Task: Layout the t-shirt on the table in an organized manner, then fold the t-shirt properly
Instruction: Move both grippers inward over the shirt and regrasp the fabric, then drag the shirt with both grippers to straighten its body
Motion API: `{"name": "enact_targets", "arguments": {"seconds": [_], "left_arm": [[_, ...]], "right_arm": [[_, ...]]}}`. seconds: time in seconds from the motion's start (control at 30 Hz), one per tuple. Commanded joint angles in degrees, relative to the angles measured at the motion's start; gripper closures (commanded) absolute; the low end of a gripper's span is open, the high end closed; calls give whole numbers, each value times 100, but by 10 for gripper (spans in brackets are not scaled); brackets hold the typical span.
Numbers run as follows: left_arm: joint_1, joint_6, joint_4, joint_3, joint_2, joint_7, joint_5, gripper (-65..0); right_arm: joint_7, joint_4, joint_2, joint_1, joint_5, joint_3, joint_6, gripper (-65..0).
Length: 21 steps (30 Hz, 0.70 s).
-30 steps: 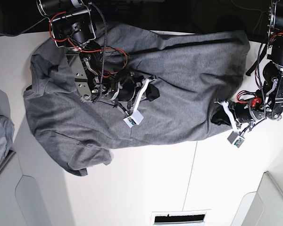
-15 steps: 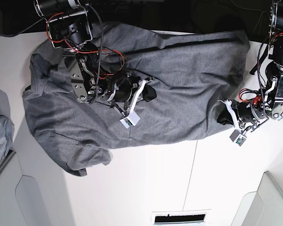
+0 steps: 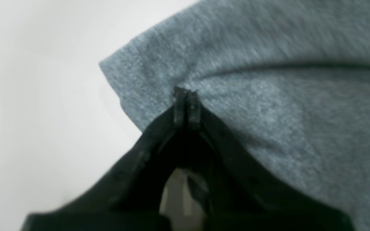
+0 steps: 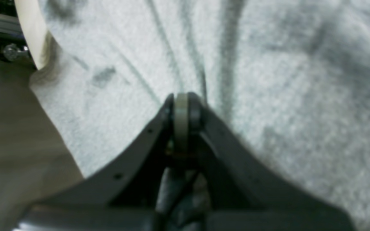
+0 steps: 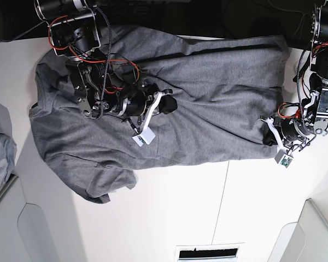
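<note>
A paler grey bundle of cloth (image 5: 0, 144) is seen at the far left edge of the base view, lying apart from the work. Below it, a light grey bin with rounded corners (image 5: 35, 229) is partly visible; what it holds cannot be made out.

Next, the right arm is seen reaching down from the top left, bent over the cloth, its black right gripper (image 5: 168, 103) set on the middle of the large heather-grey short-sleeved t-shirt (image 5: 208, 103). In the right wrist view the jaws are pressed together on a fold of the knit fabric, and creases run away from the tips.

The shirt is spread widthwise over the wide white table (image 5: 169, 213), its upper edge lying at the table's dark far edge. One sleeve (image 5: 101, 185) is folded towards the near side at lower left. A thin dark seam (image 5: 223, 202) crosses the bare tabletop, and broad open white surface is left along the whole near side.

At the right, the left arm is folded down from the top right corner, and its black left gripper (image 5: 270, 136) is set at the shirt's lower right corner. In the left wrist view the jaws are closed on the fabric just inside that corner (image 3: 108, 65), with bare table beside it.

A second light grey bin (image 5: 311, 229) is seen at lower right; its contents cannot be told.
</note>
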Motion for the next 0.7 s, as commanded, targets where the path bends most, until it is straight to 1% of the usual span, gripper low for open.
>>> {"name": "enact_targets", "arguments": {"seconds": [0.0,0.1,0.2,0.27,0.33,0.4,0.47,0.6,0.67], "left_arm": [[-136,107,15,-33,-101,144,195,0],[-326,107,15,-33,-103,146,461,0],[-483,94,15,-31,-116,155,481,0],[-566,-138,17,-26,-114,157,361,0],[-614,-387,22,-26,-116,166,94,0],[-621,-734,105,-26,-114,208,-160,0],[-616,-1001,214,-26,-116,391,-435,0],[-605,-1005,422,-26,-153,809,-992,0],[-586,-1005,520,-26,-195,940,-1318,0]], "right_arm": [[-304,22,105,28,-284,0,-90,0],[-299,22,243,28,-280,0,-90,0],[-299,22,389,28,-83,2,-87,0],[-260,24,463,33,85,2,-46,0],[-136,66,501,35,144,2,-46,0],[-59,192,540,35,140,4,-46,0],[-50,426,592,35,140,15,-46,0],[101,1021,702,61,129,188,-50,0],[247,1270,713,101,-94,415,-79,0]]}}
